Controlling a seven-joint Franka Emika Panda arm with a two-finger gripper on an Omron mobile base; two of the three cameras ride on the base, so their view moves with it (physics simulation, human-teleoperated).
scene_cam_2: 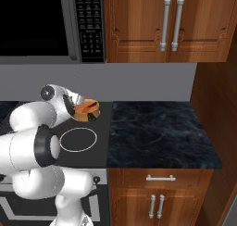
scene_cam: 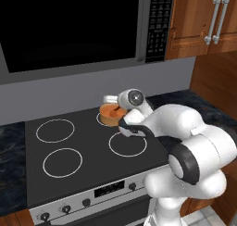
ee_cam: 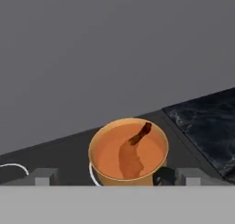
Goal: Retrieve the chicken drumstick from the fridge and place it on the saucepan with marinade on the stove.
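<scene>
The tan-orange saucepan (ee_cam: 102, 163) stands on the back right burner of the black stove (scene_cam: 88, 139), close to the grey wall. The reddish-brown chicken drumstick (ee_cam: 131, 156) lies inside it in orange marinade, thin end pointing up and away. My gripper (ee_cam: 117, 178) hovers just above the pan's near rim, open, its two fingertips (ee_cam: 43, 176) wide apart with nothing between them. From the base, the saucepan (scene_cam: 110, 115) shows partly behind my hand, and my gripper (scene_cam: 110, 100) sits over it. On the other side the saucepan (scene_cam_2: 88, 111) peeks out beside my wrist. The fridge is out of view.
A black microwave (scene_cam: 69, 26) hangs low over the stove. Dark marble counter (scene_cam_2: 157, 132) runs to the right of the cooktop, with wooden cabinets (scene_cam_2: 152, 21) above it. The front right burner ring (scene_cam: 127, 144) lies under my forearm. Knobs (scene_cam: 86, 202) line the silver front panel.
</scene>
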